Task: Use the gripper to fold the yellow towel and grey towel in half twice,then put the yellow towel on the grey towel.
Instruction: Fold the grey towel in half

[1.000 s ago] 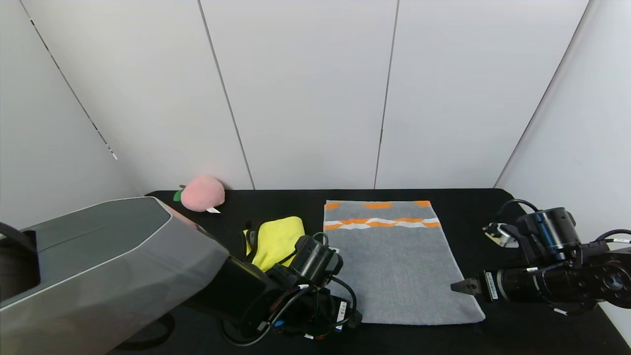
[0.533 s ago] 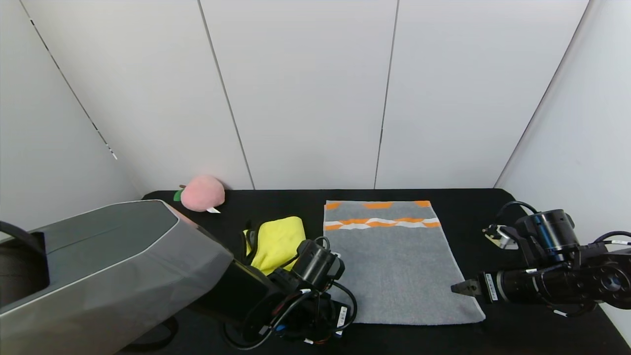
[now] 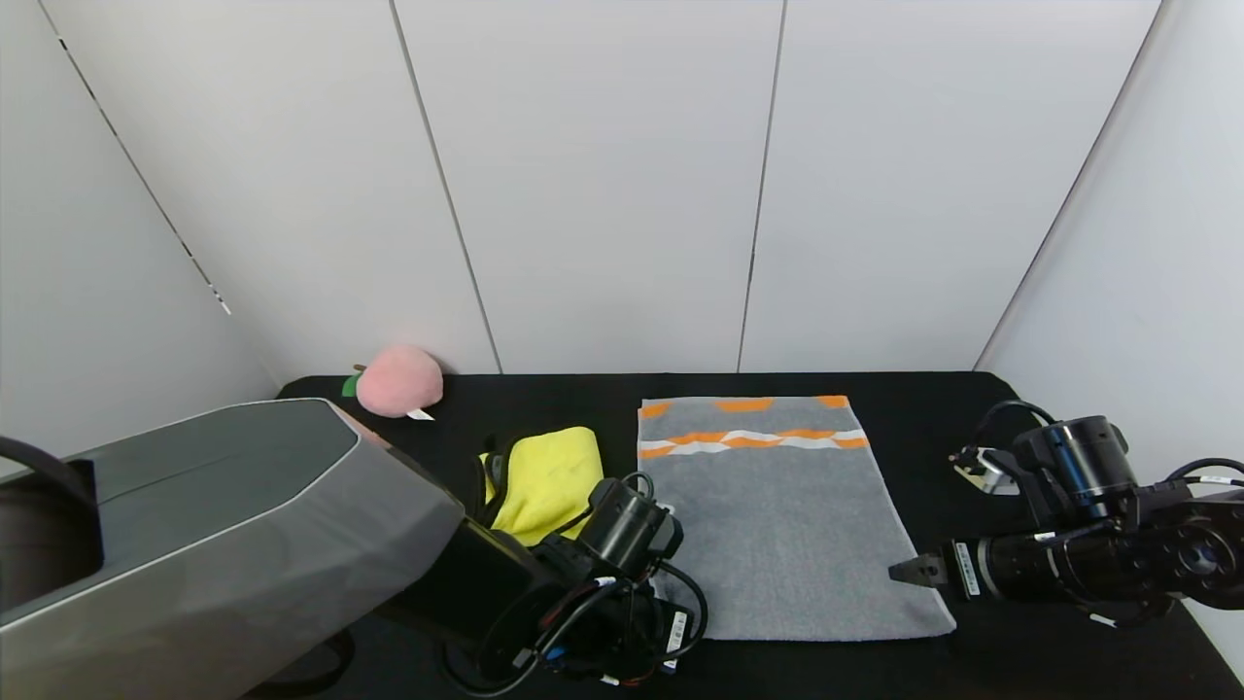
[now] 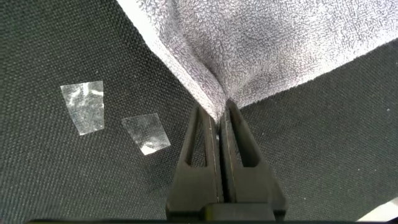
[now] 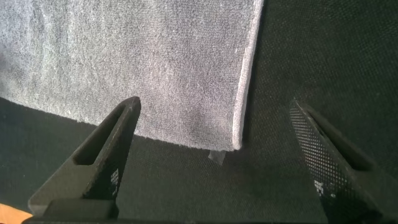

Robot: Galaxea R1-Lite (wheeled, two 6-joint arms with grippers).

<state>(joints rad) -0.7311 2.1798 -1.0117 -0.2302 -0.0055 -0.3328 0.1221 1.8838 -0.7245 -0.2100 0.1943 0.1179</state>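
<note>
Two towels lie on the black counter (image 3: 904, 394). The grey towel (image 3: 777, 520) is spread flat and unfolded near the middle, its orange and white patterned bands toward the counter's far edge and its plain end toward the near edge. The yellow towel (image 3: 546, 478) sits just beside the grey towel's left edge, loosely bunched with a dark trim showing along its left side; its near part is hidden behind the left arm.

The left end effector (image 4: 219, 121) is down at the grey towel's near left corner, clenched on the cloth: in the left wrist view its two dark fingers (image 4: 200, 146) stand pressed together with a fold of grey towel (image 4: 261, 56) pinched between their tips, the terry puckering upward from the grip. Two small pieces of clear tape (image 4: 84, 107) are stuck to the counter just beside that corner. In the head view the end effector itself is hidden under the arm's wrist and cables.

The right end effector (image 3: 914, 570) hovers at the grey towel's near right corner, fingers spread wide. The right wrist view shows the towel's corner (image 5: 235, 140) lying flat between the two spread fingers (image 5: 102, 152), touching neither.

A pink plush peach (image 3: 398, 381) with a green leaf rests at the counter's far left corner against the white wall.
</note>
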